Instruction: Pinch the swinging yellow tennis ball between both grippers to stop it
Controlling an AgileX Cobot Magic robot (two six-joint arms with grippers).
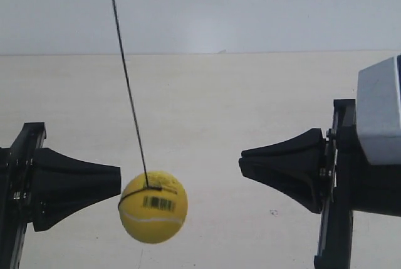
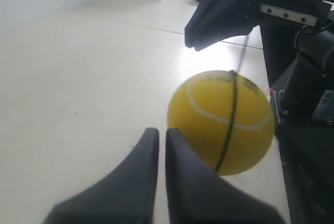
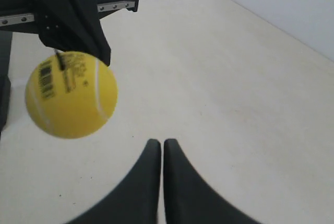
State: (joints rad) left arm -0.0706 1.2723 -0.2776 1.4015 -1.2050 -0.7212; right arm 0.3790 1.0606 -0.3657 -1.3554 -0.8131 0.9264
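Note:
The yellow tennis ball hangs on a thin black string, with its barcode label facing the exterior camera. It sits right at the tip of my left gripper, the arm at the exterior view's left; I cannot tell whether they touch. In the left wrist view the ball looms just beyond my shut left gripper. My right gripper, with the silver-grey housing, is a clear gap away from the ball. In the right wrist view my right gripper is shut and the ball hangs far off, in front of the left gripper.
A pale beige floor meets a white wall behind. Black frame and cabling of the right arm fill one side of the left wrist view.

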